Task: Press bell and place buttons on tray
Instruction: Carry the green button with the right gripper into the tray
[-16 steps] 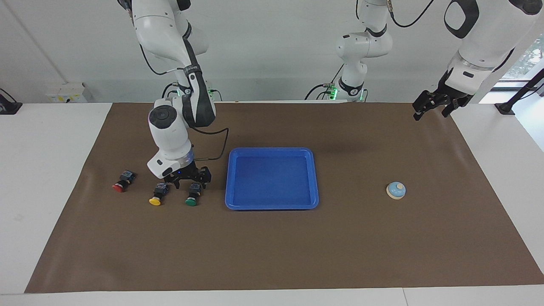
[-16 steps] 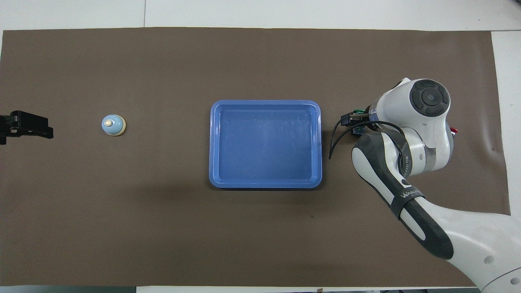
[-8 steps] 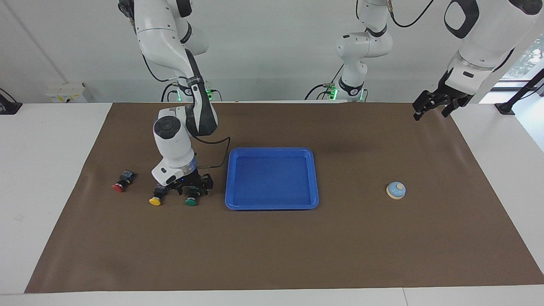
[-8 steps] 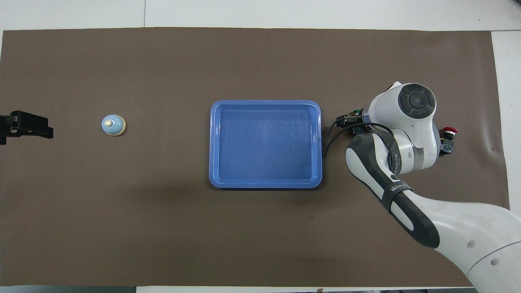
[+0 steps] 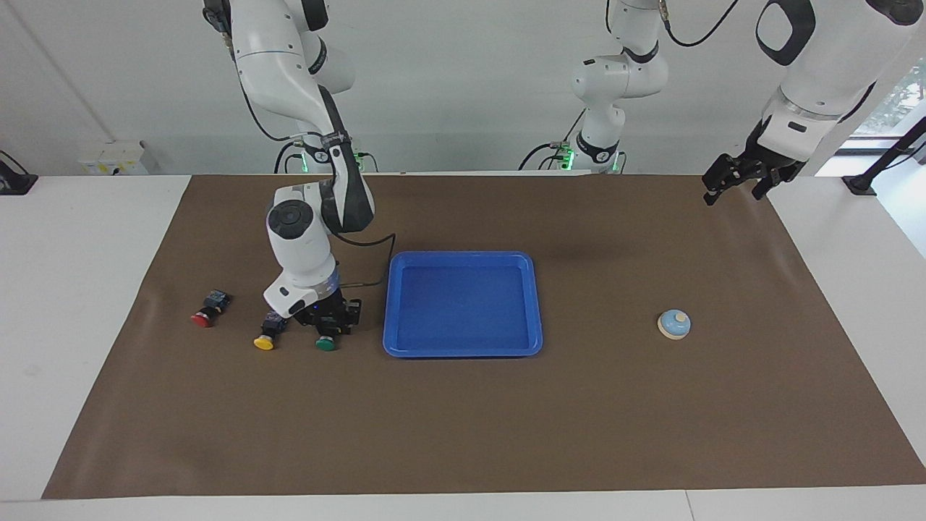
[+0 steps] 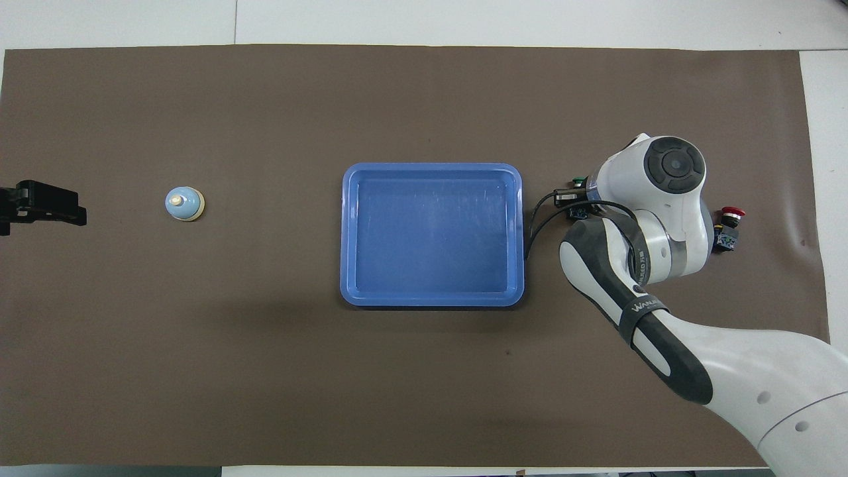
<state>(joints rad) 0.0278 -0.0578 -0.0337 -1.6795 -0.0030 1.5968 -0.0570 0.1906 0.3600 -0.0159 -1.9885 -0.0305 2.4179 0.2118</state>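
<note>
Green button (image 5: 325, 342) sits beside the blue tray (image 5: 463, 351), the right gripper (image 5: 329, 323) down around its black body; whether it pinches is unclear. Left gripper (image 5: 744, 179) waits, spread, over the mat's edge.

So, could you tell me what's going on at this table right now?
The right gripper is down at the green button, which lies on the mat beside the blue tray. The yellow button and red button lie in the same row toward the right arm's end. None is on the tray yet. The left gripper waits in the air at its own end, well away from the bell.
</note>
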